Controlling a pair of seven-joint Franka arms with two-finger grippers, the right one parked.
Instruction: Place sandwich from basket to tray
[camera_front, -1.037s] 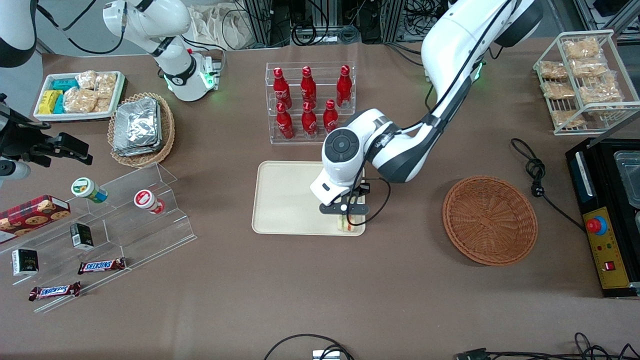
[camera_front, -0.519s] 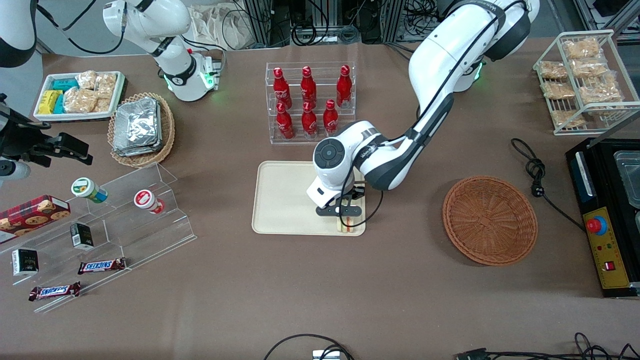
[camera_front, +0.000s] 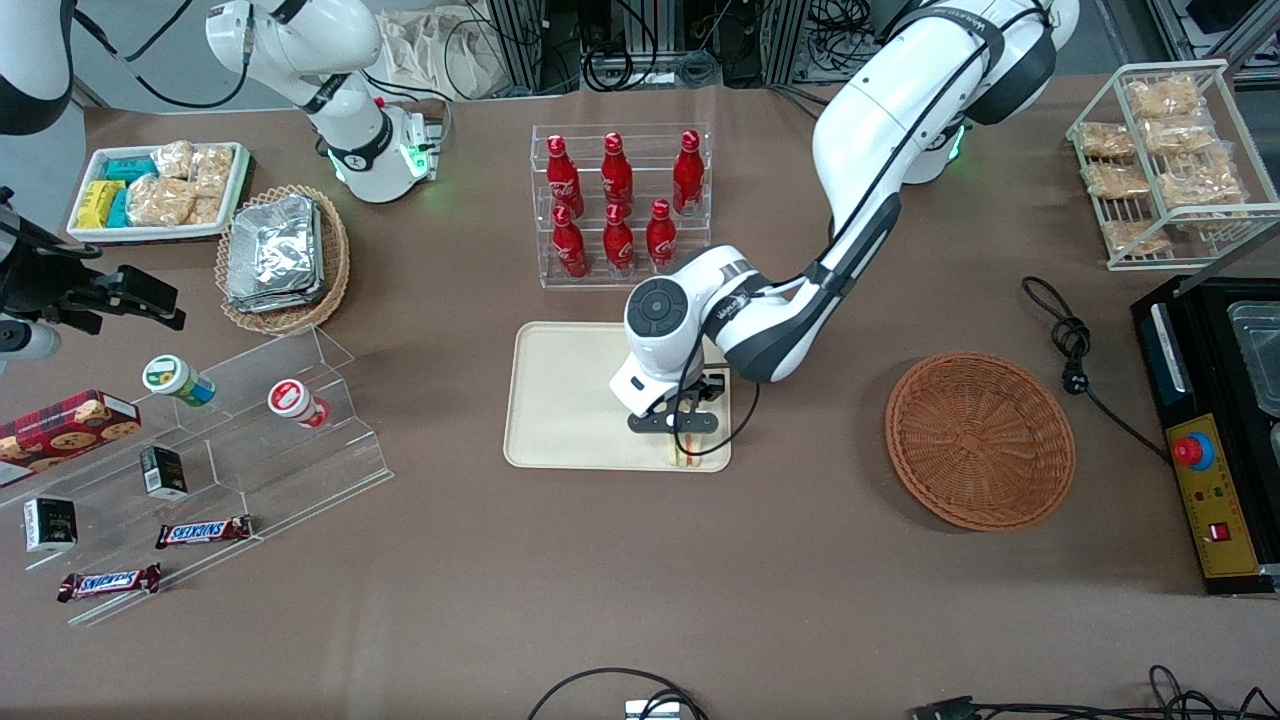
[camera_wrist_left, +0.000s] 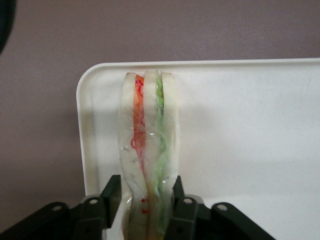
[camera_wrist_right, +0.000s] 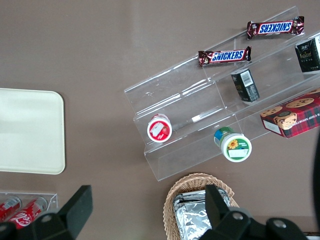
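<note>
The sandwich (camera_front: 687, 456) is a wrapped wedge of white bread with orange-red and green layers. It stands on edge at the tray's corner nearest the front camera and the basket. My left gripper (camera_front: 683, 440) is shut on the sandwich (camera_wrist_left: 147, 135), with a black finger (camera_wrist_left: 112, 192) on each side of it. In the left wrist view my gripper (camera_wrist_left: 147, 196) holds it just inside the rim of the cream tray (camera_wrist_left: 240, 125). The tray (camera_front: 570, 400) lies in front of the bottle rack. The reddish-brown wicker basket (camera_front: 980, 440) holds nothing and lies toward the working arm's end.
A clear rack of red bottles (camera_front: 620, 205) stands just past the tray, close to my arm's elbow. A black cable (camera_front: 1075, 350) lies near the basket. A wire rack of snacks (camera_front: 1165, 160), a tan basket of foil packs (camera_front: 280, 255) and an acrylic stand (camera_front: 250, 430) sit farther off.
My gripper has come down with the sandwich onto the tray's near corner. The arm's elbow has shifted toward the parked arm's end.
</note>
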